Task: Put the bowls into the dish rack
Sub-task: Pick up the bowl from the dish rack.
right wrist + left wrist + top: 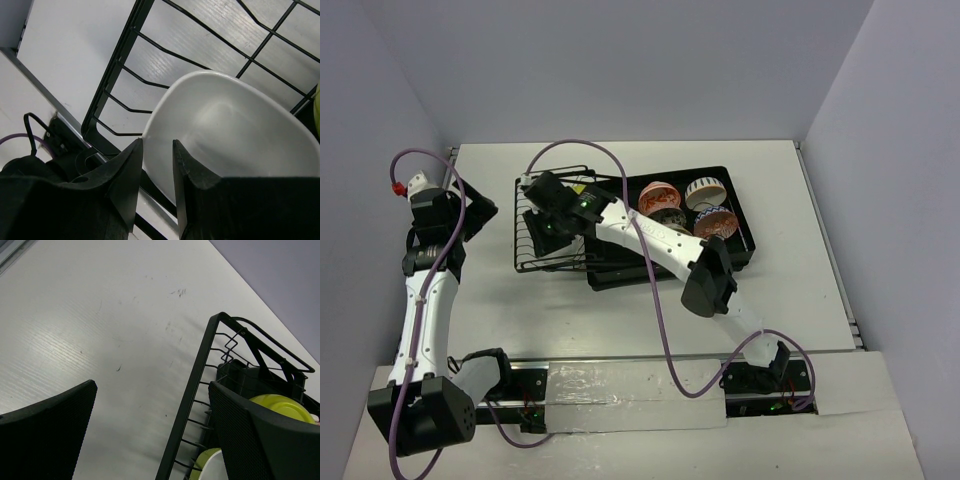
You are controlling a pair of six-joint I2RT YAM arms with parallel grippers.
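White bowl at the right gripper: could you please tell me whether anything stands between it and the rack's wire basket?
Nothing visible does. The right gripper's part-open jaws straddle the rim of the white bowl, which rests in the basket, and the wires showing around it are bare. The green bowl sits to one side, not beneath.

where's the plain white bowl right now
In the right wrist view the plain white bowl sits in the wire basket at the left end of the dish rack, rim between the jaws of the right gripper.
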